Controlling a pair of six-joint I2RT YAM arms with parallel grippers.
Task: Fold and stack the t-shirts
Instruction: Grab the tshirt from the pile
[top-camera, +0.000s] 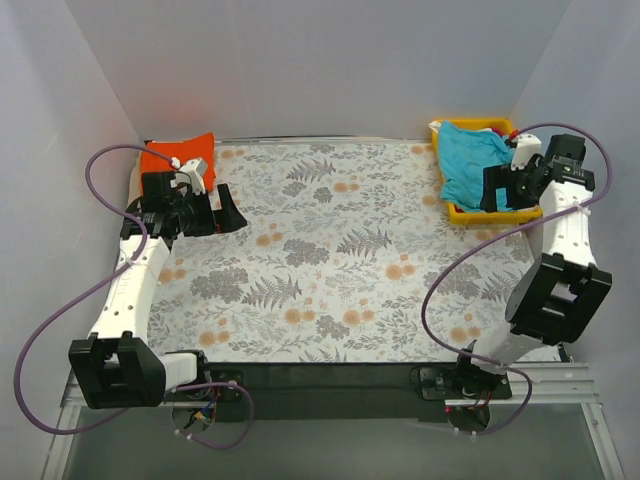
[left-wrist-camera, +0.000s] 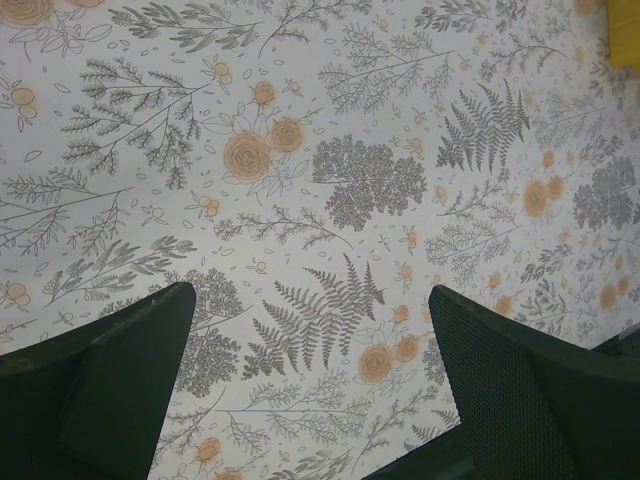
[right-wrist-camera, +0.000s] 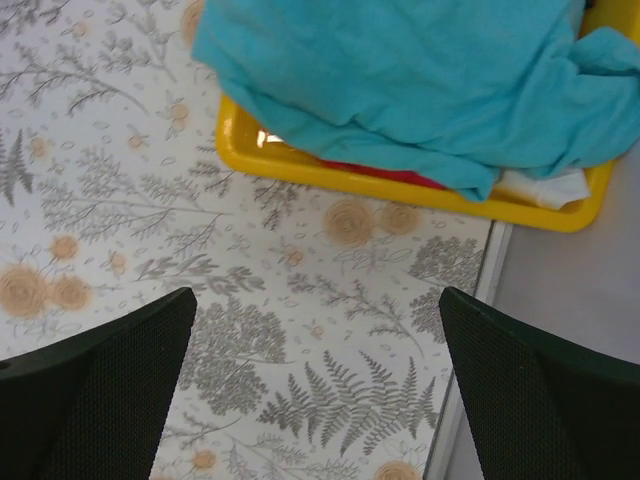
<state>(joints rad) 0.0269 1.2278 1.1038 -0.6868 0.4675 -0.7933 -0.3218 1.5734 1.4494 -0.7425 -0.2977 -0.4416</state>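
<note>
Plainly left gripper (left-wrist-camera: 310, 295), right gripper (right-wrist-camera: 317, 295): wide, empty

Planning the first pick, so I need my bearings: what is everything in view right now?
teal t-shirt: one, teal-blue, heaped on top in the tray
red cloth: one, sliver under the teal t-shirt
white cloth: one, under the teal t-shirt
orange t-shirt: one, bright orange, far left corner
tray: one, yellow, far right corner
table cloth: one, floral, covering the table
left gripper: black, open, above table cloth
right gripper: black, open, beside tray
</note>
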